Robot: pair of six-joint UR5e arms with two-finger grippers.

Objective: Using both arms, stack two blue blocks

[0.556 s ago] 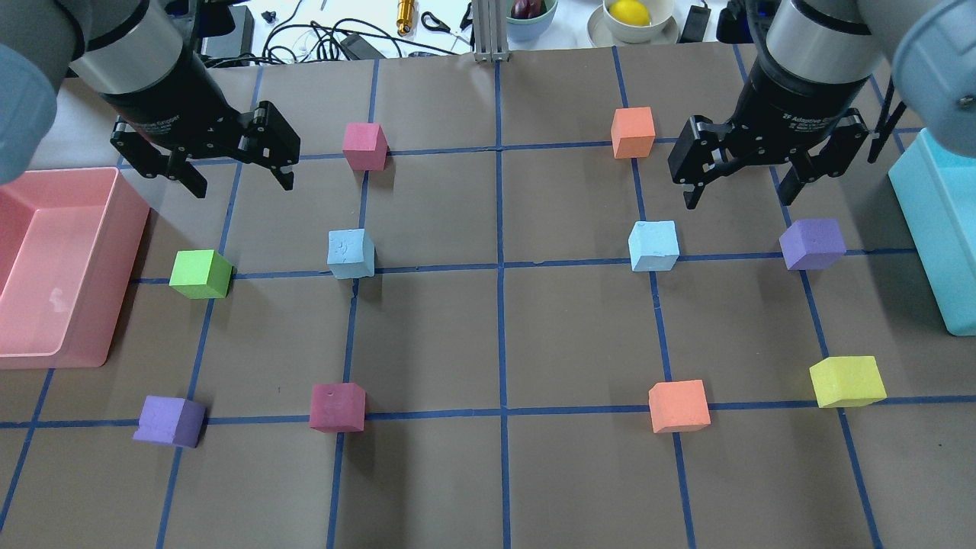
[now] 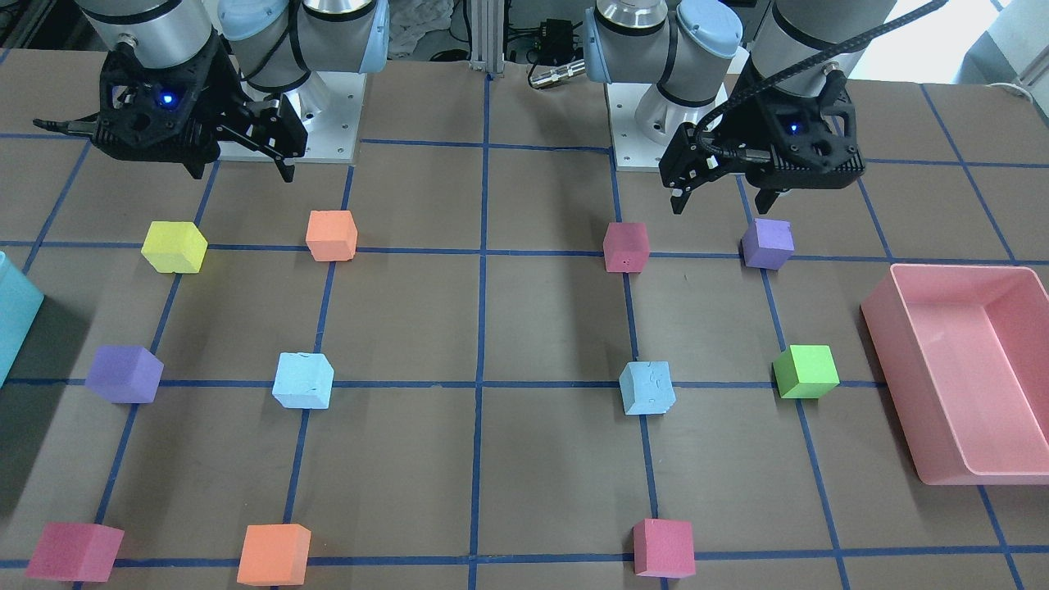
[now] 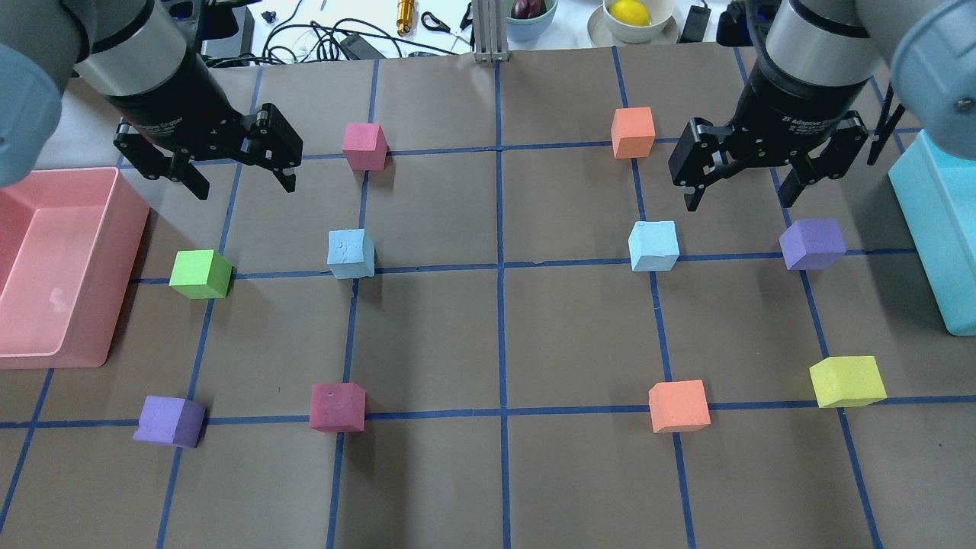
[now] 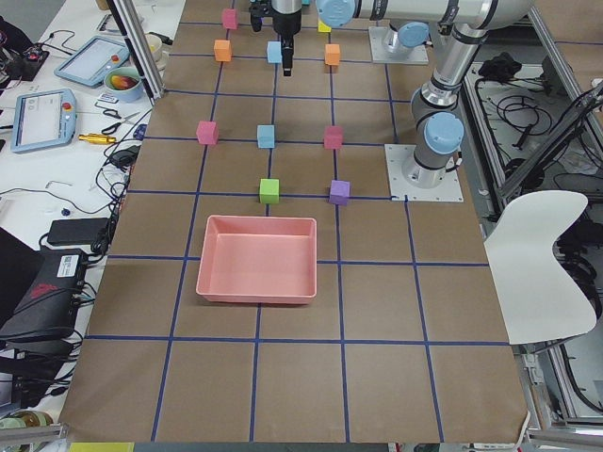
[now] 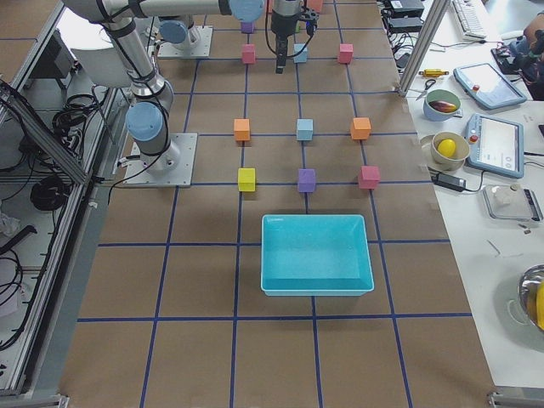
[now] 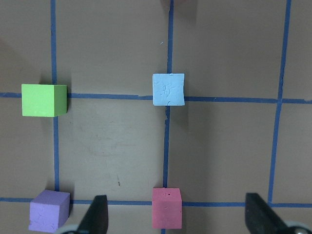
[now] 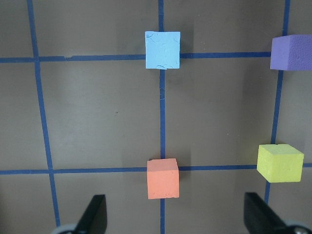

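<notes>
**Desk:** Where do the two blue cubes stand as the arms hang over the table?

**Photographer:** Well apart, each on a crossing of the blue tape grid (image 3: 502, 343). From overhead, the left blue block (image 3: 351, 254) sits at about 4 o'clock from the left gripper (image 3: 245, 189). The right blue block (image 3: 653, 245) sits at about 8 o'clock from the right gripper (image 3: 737, 202). Each arm is nearer its own cube, and neither touches one.

**Desk:** And the grippers?

**Photographer:** Both are spread wide and empty. In each wrist view the blue cube lies dead ahead at 12 o'clock, centred between the fingers (image 6: 96, 217). Its faces are roughly square to them, and a cube has no long axis to favour.

**Desk:** Anything unclear?

**Photographer:** Height above the table is hard to judge. The wrist views cut the fingers off at the bottom edge. A magenta cube (image 6: 166, 208) and an orange cube (image 7: 163, 178) show at 6 o'clock between them. In the side views the grippers are too small to read.
</notes>
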